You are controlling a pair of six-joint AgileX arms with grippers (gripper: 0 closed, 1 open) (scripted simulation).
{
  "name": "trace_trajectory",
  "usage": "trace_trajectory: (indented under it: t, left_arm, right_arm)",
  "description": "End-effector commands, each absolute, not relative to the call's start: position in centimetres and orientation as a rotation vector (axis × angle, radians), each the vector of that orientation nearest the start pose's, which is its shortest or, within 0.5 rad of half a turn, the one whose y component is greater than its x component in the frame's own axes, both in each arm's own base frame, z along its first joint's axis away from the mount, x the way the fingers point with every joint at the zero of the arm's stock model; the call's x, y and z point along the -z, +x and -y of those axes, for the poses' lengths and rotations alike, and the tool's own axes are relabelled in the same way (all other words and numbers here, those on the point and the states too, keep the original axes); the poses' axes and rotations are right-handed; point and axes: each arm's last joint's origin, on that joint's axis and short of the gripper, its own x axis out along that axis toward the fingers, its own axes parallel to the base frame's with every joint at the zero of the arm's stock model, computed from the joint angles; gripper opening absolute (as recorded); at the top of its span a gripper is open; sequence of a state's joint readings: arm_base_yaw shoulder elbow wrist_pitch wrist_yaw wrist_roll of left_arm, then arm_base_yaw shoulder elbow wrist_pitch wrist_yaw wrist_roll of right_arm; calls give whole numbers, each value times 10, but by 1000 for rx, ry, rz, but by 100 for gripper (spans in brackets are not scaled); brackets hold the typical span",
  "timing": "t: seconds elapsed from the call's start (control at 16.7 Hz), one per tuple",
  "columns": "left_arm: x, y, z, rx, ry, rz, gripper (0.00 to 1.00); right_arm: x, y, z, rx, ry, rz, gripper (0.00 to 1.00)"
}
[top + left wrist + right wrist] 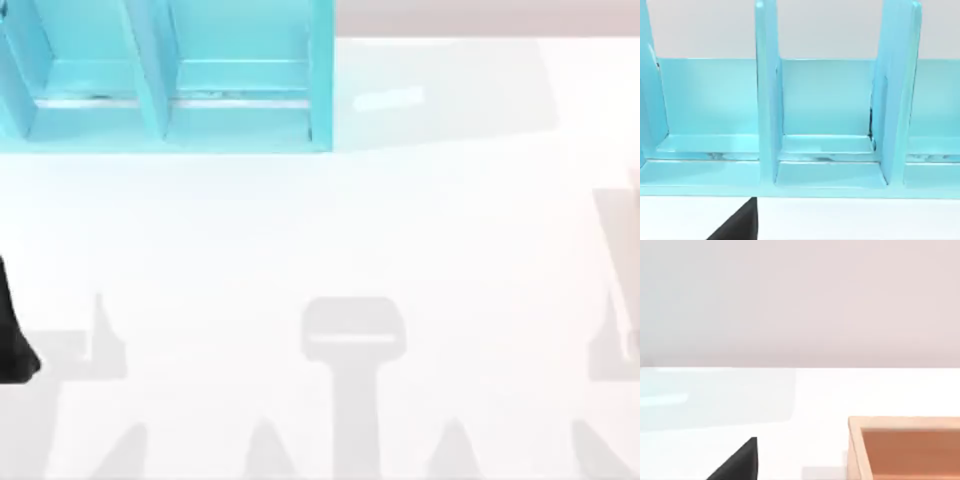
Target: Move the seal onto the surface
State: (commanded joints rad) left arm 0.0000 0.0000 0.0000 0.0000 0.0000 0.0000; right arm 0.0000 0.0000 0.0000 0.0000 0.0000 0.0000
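Two arms parked, jaws unreadable | glossy turquoise shelf (165, 80), square compartments | smooth white surface (330, 230)

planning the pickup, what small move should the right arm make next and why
Probably swing the right hand toward the orange-brown open box: it sits off-centre in that wrist view, partly cut off, not squarely ahead of the hand. The left arm waits at the table's left edge, facing apparently empty compartments of the shelf.
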Motion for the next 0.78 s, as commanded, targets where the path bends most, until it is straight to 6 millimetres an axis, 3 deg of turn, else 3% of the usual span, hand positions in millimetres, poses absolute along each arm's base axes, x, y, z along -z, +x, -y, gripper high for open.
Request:
trace_trajectory:
  t: [0.36,0.6,0.78]
  left_arm:
    - [-160,106,1,0,0,0,100]
    - [-160,106,1,0,0,0,100]
    - [-160,106,1,0,0,0,100]
  right_arm:
    - [-174,107,5,27,-40,-105,100]
    - [-207,120,15,101,-108,-360,100]
    - [-228,146,32,161,-140,-642,100]
